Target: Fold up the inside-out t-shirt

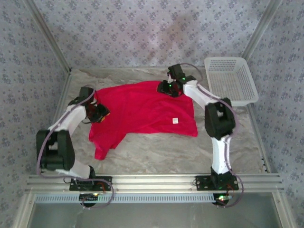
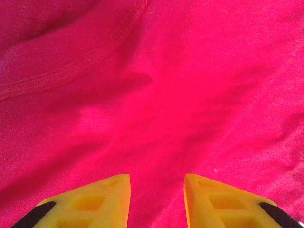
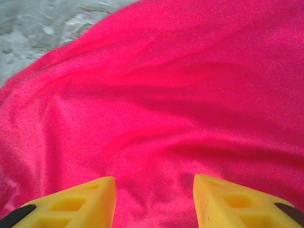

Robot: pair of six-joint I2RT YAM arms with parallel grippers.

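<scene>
From above, the inside-out t-shirt [image 1: 142, 109] is seen spread over the middle of the worktop [image 1: 166, 152], roughly flat. One sleeve trails toward the near left and a small white tag [image 1: 175, 120] shows near the right hem. The left tool [image 1: 97, 113] is set at the shirt's left edge and the right tool [image 1: 168, 88] at its far edge. A white basket [image 1: 232, 80] stands well apart at the far right.

In the left wrist view, the left tool [image 2: 156, 190] is held with its fingers apart and nothing pinched between them. Bright red cloth lies below, crossed by a stitched seam [image 2: 71, 66] and shallow creases.

In the right wrist view, the right tool [image 3: 154, 190] is likewise spread, with no cloth clamped. Soft rolling folds are seen beneath it, and bare worktop [image 3: 28, 28] shows beyond the shirt's edge.

The cloth is judged light, limp and not fragile. It is likely to sag and drag when lifted, so it is best taken at an edge or a seam, where a doubled layer can be pinched.
</scene>
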